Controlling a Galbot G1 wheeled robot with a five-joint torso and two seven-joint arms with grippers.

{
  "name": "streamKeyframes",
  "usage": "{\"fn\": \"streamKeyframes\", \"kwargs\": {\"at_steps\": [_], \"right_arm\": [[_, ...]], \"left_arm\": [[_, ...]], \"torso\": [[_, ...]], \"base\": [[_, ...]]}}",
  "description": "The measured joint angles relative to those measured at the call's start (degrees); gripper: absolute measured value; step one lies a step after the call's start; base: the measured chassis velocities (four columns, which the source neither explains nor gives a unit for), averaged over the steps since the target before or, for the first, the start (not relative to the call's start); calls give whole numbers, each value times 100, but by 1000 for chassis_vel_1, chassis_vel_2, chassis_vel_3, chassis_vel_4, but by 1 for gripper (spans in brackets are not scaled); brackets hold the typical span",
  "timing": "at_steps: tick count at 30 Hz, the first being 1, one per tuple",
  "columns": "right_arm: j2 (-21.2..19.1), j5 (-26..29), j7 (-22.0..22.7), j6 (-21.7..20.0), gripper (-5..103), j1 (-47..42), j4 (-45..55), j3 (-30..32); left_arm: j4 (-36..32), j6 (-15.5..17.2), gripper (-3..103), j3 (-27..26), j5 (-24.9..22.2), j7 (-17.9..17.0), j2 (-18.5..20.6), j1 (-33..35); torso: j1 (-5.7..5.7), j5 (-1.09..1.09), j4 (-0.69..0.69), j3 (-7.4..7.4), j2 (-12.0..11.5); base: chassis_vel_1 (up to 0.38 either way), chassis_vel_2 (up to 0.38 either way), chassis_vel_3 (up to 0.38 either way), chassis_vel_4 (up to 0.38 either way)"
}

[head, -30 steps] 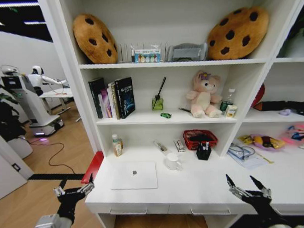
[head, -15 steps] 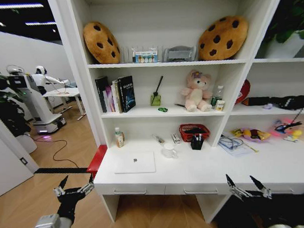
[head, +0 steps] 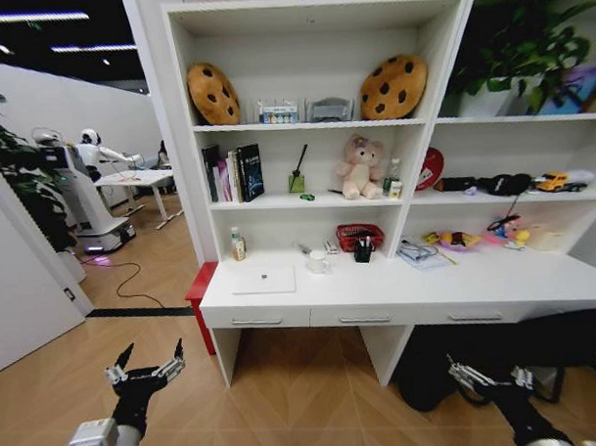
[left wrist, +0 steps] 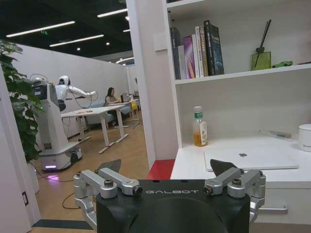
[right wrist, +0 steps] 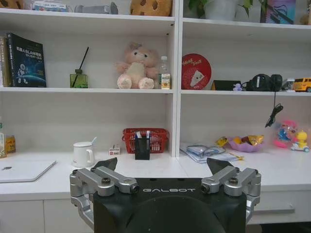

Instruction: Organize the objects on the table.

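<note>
Desk (head: 398, 296) receded, beyond both spread tools.

The desk (head: 398, 296) looks like smooth matt white board, with thin metal drawer handles (head: 256, 322). The laptop (head: 264, 279) has a matt silver metal lid. The floor (head: 285, 409) is wood in a herringbone pattern. Both grippers, left (left wrist: 165, 167) and right (right wrist: 163, 166), show brushed metal links on matt black plastic.

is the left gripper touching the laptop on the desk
Apart. In the head view the left gripper hangs low over the wood floor, well short of the desk, while the laptop lies flat on the desktop.
</note>
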Motion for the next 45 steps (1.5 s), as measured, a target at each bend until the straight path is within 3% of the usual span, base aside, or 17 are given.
{"fn": "streamKeyframes", "kwargs": {"at_steps": [4,9,10,45], "right_arm": [[0,0,-1,0,100,-1,0,0],[0,0,0,0,100,2,0,0],[-1,0,0,0,100,2,0,0],[-1,0,0,0,100,2,0,0]], "left_arm": [[1,0,100,0,0,-3,0,-1],[1,0,100,2,0,2,0,-2],[1,0,100,2,0,2,0,-3],[0,0,100,1,0,1,0,-1]], "torso": [[0,-9,-1,0,0],[10,1,-1,4,-6],[13,-6,0,5,-7],[6,-4,0,2,-4]], "base": [[127,-65,-167,151],[-21,13,-5,4],[-103,42,79,-48],[-8,6,11,-5]]}}
